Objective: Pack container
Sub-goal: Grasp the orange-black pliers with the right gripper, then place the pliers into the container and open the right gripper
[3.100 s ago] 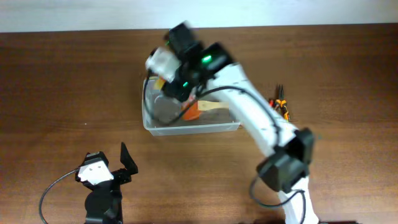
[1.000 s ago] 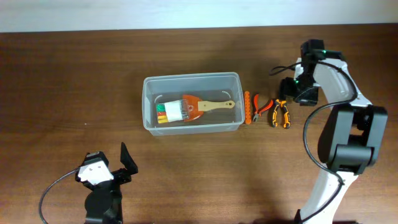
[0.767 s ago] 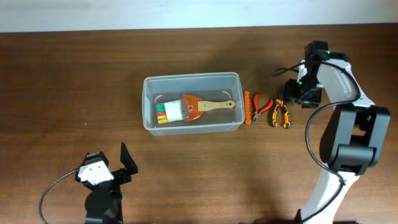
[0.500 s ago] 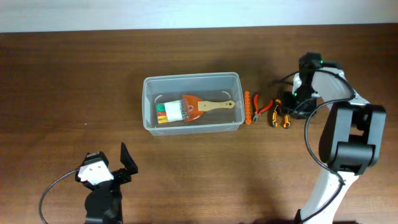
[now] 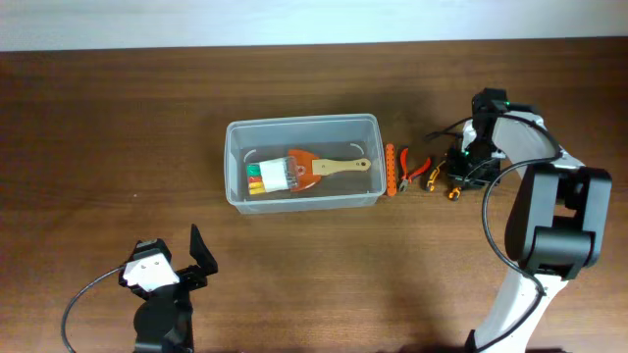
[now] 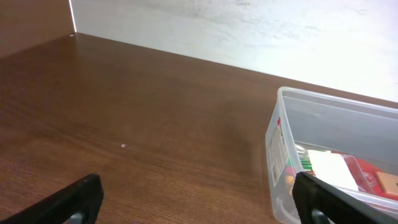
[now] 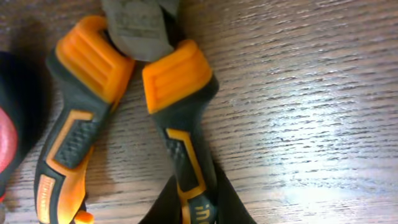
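The clear container (image 5: pixel 302 122) stands mid-table and holds a wooden-handled brush (image 5: pixel 329 168) and a small case of coloured bits (image 5: pixel 270 176). It also shows in the left wrist view (image 6: pixel 280 143). Right of it lie an orange strip with holes (image 5: pixel 390 169), red pliers (image 5: pixel 410 173) and orange-and-black pliers (image 5: pixel 437 179). My right gripper (image 5: pixel 459 175) is down on the orange-and-black pliers (image 7: pixel 174 81). Its fingers (image 7: pixel 194 205) are closed on one handle. My left gripper (image 5: pixel 201 263) is open and empty near the front left (image 6: pixel 199 202).
The red pliers' handle (image 7: pixel 6 143) lies close beside the orange-and-black pliers. The pale wall runs along the table's far edge (image 5: pixel 314 44). The right arm's base (image 5: pixel 549 245) stands at the front right.
My right arm left the container, swung to the right side of the table, then came down onto the orange-and-black pliers. The left arm has not moved.
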`<state>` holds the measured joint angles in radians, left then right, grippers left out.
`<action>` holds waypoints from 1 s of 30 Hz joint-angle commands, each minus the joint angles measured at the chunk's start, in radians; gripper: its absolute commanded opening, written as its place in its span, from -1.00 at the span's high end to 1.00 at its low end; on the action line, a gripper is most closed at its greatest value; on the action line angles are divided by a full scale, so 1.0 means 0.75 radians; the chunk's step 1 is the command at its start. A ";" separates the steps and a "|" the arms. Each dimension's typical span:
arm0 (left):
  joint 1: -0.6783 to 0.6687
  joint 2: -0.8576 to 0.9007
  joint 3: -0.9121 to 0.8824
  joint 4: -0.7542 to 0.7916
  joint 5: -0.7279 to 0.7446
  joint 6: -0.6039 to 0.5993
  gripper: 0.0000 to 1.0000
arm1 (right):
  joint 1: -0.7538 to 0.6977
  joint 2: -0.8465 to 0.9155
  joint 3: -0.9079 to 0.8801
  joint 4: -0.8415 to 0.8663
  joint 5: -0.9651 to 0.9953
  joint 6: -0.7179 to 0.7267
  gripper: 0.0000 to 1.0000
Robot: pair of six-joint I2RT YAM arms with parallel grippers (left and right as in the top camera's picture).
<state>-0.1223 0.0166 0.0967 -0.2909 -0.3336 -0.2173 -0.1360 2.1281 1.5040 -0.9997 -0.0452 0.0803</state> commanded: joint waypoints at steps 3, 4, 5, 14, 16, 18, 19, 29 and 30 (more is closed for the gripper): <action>-0.006 -0.006 -0.005 -0.001 -0.005 0.012 -0.98 | 0.007 -0.008 0.180 -0.120 -0.048 0.008 0.92; -0.006 -0.006 -0.005 -0.001 -0.005 0.012 -0.99 | 0.008 -0.024 0.249 -0.161 -0.071 0.008 0.92; -0.006 -0.006 -0.005 -0.001 -0.005 0.012 -0.99 | 0.009 -0.045 0.320 -0.200 -0.097 0.008 0.92; -0.006 -0.006 -0.005 -0.001 -0.005 0.012 -0.99 | 0.199 -0.229 0.879 -0.460 -0.240 -0.078 0.92; -0.006 -0.006 -0.005 -0.001 -0.005 0.012 -0.98 | 0.358 -0.270 0.948 -0.468 -0.250 -0.257 0.92; -0.006 -0.006 -0.005 -0.001 -0.005 0.012 -0.99 | 0.483 -0.279 0.954 -0.469 -0.251 -0.410 0.92; -0.006 -0.006 -0.005 -0.001 -0.005 0.012 -0.98 | 0.602 -0.275 0.949 -0.479 -0.250 -0.589 0.92; -0.006 -0.006 -0.005 -0.001 -0.005 0.012 -0.98 | 1.011 -0.046 0.835 -0.405 -0.240 -1.561 0.92; -0.006 -0.006 -0.005 -0.001 -0.005 0.012 -0.99 | 1.016 -0.010 0.835 -0.396 -0.238 -1.600 0.92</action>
<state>-0.1223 0.0166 0.0967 -0.2909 -0.3336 -0.2173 0.6102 2.0426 2.1437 -1.3121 -0.2230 -0.8349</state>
